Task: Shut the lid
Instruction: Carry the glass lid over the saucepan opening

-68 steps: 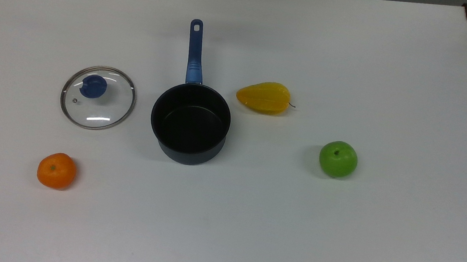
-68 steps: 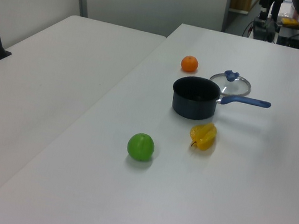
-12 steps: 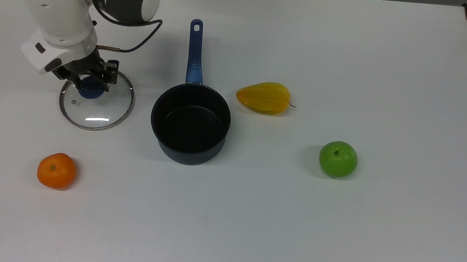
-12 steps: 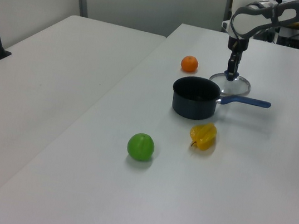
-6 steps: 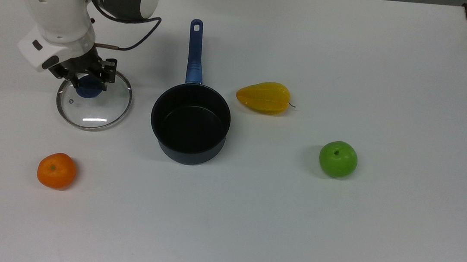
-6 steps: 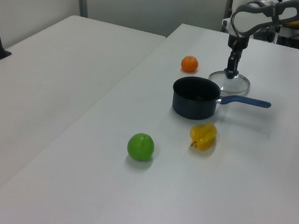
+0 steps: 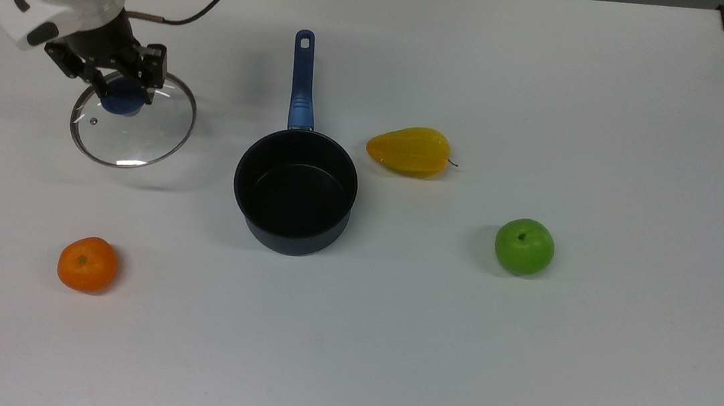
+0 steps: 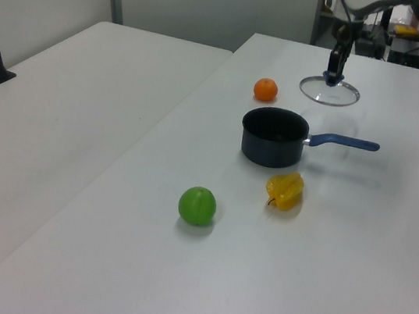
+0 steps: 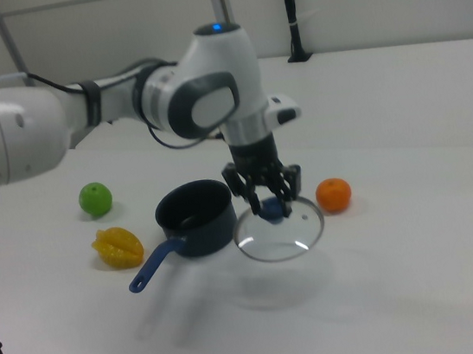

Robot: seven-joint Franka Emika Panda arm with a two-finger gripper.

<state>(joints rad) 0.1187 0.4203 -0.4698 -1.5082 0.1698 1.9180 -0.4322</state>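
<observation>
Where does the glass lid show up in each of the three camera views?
Top view: lid upper left, held in the pincer.
Left view: lid upper right, beyond the saucepan.
Right view: lid centre, between saucepan and orange.
Shared landmark: the saucepan.

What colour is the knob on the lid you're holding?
Blue. The knob on the lid shows best in the top view, between the gripper's fingers.
</observation>
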